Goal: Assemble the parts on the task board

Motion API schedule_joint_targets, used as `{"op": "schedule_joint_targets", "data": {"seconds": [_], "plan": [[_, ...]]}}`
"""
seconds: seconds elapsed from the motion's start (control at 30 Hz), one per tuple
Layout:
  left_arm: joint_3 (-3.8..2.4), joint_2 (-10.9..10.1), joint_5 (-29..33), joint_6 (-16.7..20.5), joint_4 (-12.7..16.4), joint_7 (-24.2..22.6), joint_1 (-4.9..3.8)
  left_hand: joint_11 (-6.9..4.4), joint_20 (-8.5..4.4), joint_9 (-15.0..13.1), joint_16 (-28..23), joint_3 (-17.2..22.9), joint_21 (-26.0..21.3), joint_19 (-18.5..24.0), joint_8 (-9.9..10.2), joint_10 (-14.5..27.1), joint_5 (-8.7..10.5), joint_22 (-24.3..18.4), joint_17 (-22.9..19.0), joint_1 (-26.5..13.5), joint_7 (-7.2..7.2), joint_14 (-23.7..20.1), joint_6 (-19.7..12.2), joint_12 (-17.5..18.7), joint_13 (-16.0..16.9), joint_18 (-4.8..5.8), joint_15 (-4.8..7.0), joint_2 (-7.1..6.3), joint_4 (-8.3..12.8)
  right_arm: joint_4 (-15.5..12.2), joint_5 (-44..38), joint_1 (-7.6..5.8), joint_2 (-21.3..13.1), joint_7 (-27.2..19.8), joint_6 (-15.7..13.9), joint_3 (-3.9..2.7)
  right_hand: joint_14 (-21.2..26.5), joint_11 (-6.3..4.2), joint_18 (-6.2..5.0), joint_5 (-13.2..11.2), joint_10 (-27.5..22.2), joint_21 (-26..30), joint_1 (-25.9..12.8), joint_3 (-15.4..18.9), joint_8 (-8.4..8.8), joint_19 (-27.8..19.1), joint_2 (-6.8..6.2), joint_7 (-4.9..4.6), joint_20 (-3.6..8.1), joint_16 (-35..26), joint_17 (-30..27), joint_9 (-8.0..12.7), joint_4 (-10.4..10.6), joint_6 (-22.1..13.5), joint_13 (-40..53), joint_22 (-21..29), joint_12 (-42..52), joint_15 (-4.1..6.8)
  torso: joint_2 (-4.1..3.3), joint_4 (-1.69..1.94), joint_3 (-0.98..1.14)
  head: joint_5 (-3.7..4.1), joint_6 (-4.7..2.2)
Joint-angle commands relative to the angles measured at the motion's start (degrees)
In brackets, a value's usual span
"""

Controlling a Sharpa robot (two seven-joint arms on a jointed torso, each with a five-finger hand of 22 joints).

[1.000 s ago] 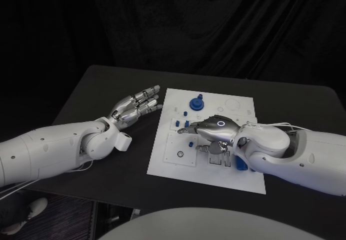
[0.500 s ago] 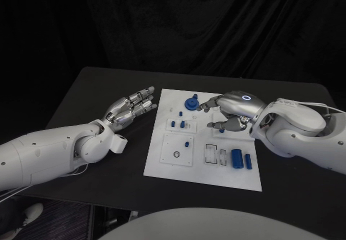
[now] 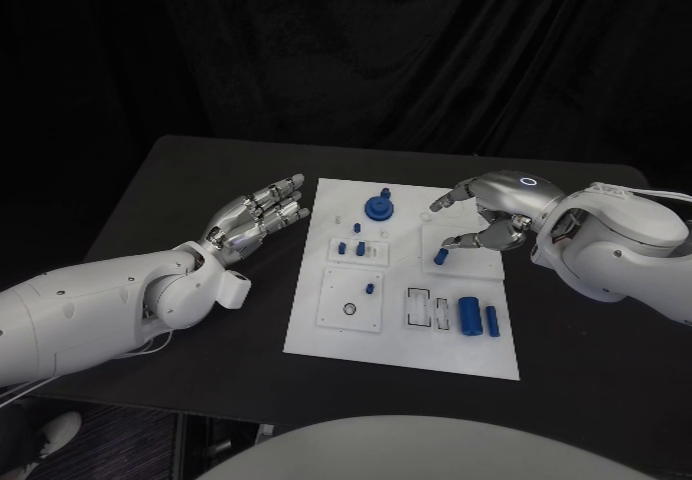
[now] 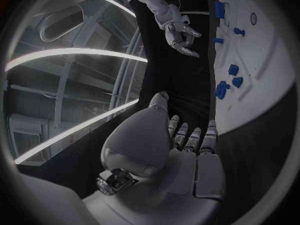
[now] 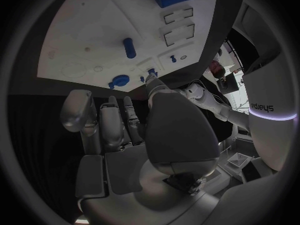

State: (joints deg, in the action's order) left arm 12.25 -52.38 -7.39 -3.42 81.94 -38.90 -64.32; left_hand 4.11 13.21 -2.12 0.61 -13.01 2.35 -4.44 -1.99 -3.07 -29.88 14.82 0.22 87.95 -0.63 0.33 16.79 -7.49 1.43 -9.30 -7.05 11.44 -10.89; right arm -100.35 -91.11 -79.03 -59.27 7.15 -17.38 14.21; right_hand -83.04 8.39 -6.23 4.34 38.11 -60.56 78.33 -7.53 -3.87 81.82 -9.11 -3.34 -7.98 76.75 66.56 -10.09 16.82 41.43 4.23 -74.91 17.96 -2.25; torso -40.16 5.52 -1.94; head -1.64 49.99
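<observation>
Right hand at the right of the frame over the task board's upper right edge, fingers curled, apparently grasping nothing, though hard to tell for certain. Left hand released, fingers spread, above the tabletop just left of the board. Seated so far, by the look of it: blue knob near the top, small pegs mid-board. Remaining: two blue cylinders lying lower right beside unfilled slots.
</observation>
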Motion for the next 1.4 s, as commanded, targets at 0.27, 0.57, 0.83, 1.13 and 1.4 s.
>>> {"op": "schedule_joint_targets", "data": {"seconds": [0.27, 0.57, 0.83, 1.13, 1.4], "plan": [[-0.05, 0.0, 0.3, 0.2, 0.2, -5.0, 0.14, -0.48, -0.36, 0.0, -0.4, -0.2, -0.1, 0.1, -0.2, 0.1, -0.36, -0.1, -0.1, -0.4, -0.06, 0.1, 0.5, -0.2, 0.0, -0.83, 0.38, 0.30, 0.0, 1.4, -0.5, 1.55, 0.3, 1.2, 2.1, -0.01, -0.1, 0.07, 0.80, -0.2, 4.0, -0.5, 1.5, -0.5, 0.39, -0.1, 0.66, -0.96, -0.67, 0.2, -0.1, 1.7, -0.3, -2.6, -0.4, -7.8, -0.2, -0.91, -0.15, 0.10, 0.21, 0.35, 0.01], [-0.05, 0.1, 0.3, -0.1, 0.1, -5.0, 0.23, -0.58, -0.16, 0.0, -0.4, -0.2, -0.1, 0.1, -0.2, 0.2, -0.62, -0.1, 0.0, -0.2, -0.03, 0.1, 0.5, -0.1, 0.0, -0.82, 0.26, 0.20, 0.2, 3.3, -0.5, 3.48, 1.9, 0.3, 2.8, -0.01, -0.1, -0.28, 0.75, 1.7, 7.9, -0.8, 4.1, -1.0, -0.40, -0.1, 1.79, -2.71, -0.68, 0.1, -0.3, 1.9, -1.4, 1.1, -0.3, -7.9, -1.1, -0.73, -0.10, 0.11, 0.09, 0.62, 0.01], [-0.05, 0.1, 0.3, -0.4, 0.1, -4.9, 0.35, -0.63, 0.18, 0.0, -0.3, -0.2, -0.1, 0.0, -0.1, 0.2, -0.86, -0.1, 0.0, -0.1, -0.02, 0.1, 0.4, -0.1, 0.0, -0.81, 0.00, 0.12, 0.5, 3.7, -0.5, 4.42, 2.8, -0.5, 3.9, -0.01, -0.2, -1.56, 0.81, 7.1, 13.4, -1.4, 5.3, -1.2, -2.06, 0.0, 3.23, -3.53, 0.25, 0.1, -0.3, 1.2, -4.3, 5.8, 0.3, -7.9, -0.9, 0.34, -0.08, 0.09, 0.10, 0.59, 0.01], [-0.05, 0.1, 0.3, -0.7, 0.1, -4.6, 0.43, -0.61, 0.57, 0.0, -0.3, -0.1, 0.0, 0.0, -0.1, 0.2, -0.93, 0.0, 0.0, 0.0, -0.02, 0.2, 0.3, -0.1, 0.0, -0.80, -0.30, 0.25, 0.6, 4.0, -0.5, 4.64, 3.6, -0.5, 5.7, -0.02, -0.3, -2.15, 0.86, 9.6, 16.5, -1.5, 5.8, -2.2, -3.09, 0.0, 3.75, -3.98, 0.83, -0.1, -0.4, 0.3, -6.1, 9.8, 0.3, -8.0, -1.9, 0.89, -0.10, 0.16, 0.14, 1.30, 0.01], [-0.05, 0.2, 0.3, -1.0, 0.1, -4.3, 0.46, -0.57, 1.03, 0.0, -0.2, 0.1, 0.1, -0.2, -0.1, 0.2, -1.04, 0.2, 0.1, 0.1, -0.16, 0.3, 0.4, -0.1, 0.0, -0.82, -0.65, 0.35, 0.8, 4.4, -0.5, 4.88, 4.1, -0.4, 6.4, -0.02, -0.2, -2.38, 0.83, 11.0, 18.5, -1.4, 7.1, -4.3, -3.43, 0.0, 3.93, -3.91, 1.04, -0.3, -0.8, -0.1, -7.3, 12.3, 0.0, -7.9, -3.1, 1.12, -0.10, 0.04, 0.10, 0.98, 0.01]]}}
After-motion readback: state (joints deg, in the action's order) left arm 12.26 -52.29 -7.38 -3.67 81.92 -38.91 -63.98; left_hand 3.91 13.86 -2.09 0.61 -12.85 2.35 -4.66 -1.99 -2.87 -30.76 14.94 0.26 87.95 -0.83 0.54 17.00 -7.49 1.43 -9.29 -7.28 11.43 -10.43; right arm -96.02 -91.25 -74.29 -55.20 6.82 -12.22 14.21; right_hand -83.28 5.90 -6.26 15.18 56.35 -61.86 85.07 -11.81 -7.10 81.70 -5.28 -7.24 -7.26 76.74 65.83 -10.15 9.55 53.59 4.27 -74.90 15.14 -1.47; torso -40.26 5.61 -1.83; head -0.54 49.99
